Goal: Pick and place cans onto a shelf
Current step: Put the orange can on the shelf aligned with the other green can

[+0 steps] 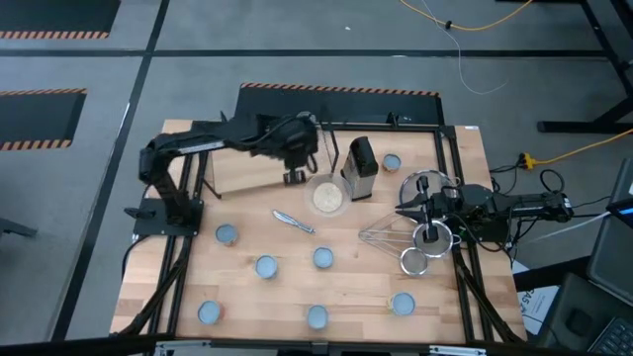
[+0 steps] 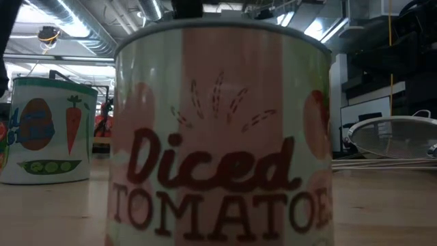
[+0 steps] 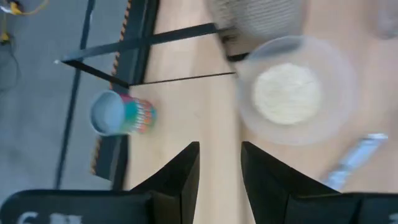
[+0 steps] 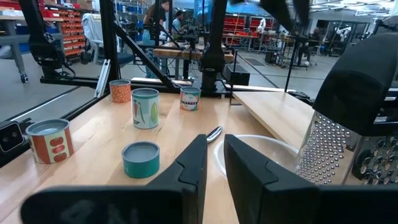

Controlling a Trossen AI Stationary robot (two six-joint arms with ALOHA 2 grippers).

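Several cans with pale blue-grey tops stand on the near half of the table, among them one at the left (image 1: 226,234), one in the middle (image 1: 322,257) and one at the near right (image 1: 402,304). Another can (image 1: 392,161) stands far right by the grater. The pale shelf board (image 1: 247,173) lies at the far left. My left gripper (image 1: 295,178) hovers at the shelf's right end beside the bowl, open by a narrow gap (image 3: 221,168) and empty. A can with a colourful label (image 3: 118,113) stands by the far edge. My right gripper (image 1: 406,211) waits at the right, narrowly open (image 4: 214,155) and empty.
A whitish bowl (image 1: 327,196), a metal grater (image 1: 358,168) and a spoon (image 1: 294,221) lie mid-table. Round strainers (image 1: 427,237) with long wire handles lie at the right by my right gripper. A diced tomatoes can (image 2: 218,130) stands right before the low camera.
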